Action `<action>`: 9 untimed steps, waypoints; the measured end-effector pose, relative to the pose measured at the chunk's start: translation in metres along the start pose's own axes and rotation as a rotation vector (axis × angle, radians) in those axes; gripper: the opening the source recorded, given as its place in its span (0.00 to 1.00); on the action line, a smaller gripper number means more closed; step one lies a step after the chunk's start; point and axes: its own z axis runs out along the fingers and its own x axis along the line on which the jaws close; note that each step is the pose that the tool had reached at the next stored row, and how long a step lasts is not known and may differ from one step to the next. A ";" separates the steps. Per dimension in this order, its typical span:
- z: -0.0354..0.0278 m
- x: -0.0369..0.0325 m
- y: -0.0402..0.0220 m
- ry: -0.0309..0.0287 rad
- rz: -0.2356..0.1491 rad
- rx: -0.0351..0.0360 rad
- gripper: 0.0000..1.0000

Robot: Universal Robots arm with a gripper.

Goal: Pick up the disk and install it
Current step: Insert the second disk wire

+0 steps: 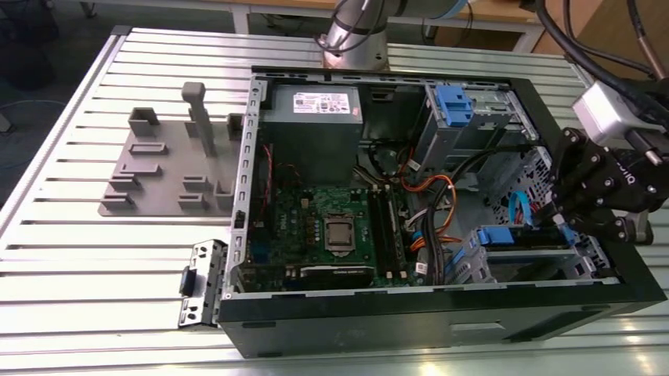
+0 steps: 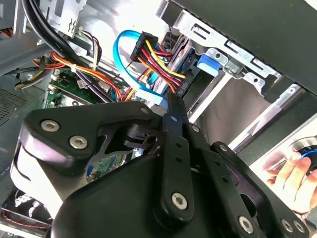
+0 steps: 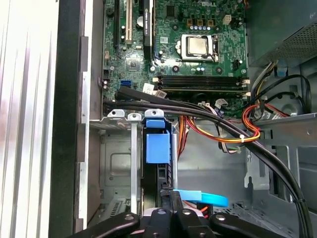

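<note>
Blue-railed disk (image 3: 157,148) seated in drive cage (image 3: 119,163), near right corner of open case (image 1: 439,325); install apparently done or nearly. Hand (image 1: 569,223) at cage; fingers' state: shut, holding nothing.

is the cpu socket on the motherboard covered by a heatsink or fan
No, in the first wrist view the cpu socket on the motherboard lies bare, its metal top exposed.
</note>
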 end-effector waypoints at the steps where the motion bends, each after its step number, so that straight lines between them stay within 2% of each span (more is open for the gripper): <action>1: 0.0012 0.0000 -0.0002 -0.0004 0.000 -0.0010 0.10; 5: 0.0053 0.0011 -0.0016 -0.0016 0.000 -0.0089 0.10; 9: 0.0077 0.0034 -0.0029 -0.0043 0.000 -0.0126 0.10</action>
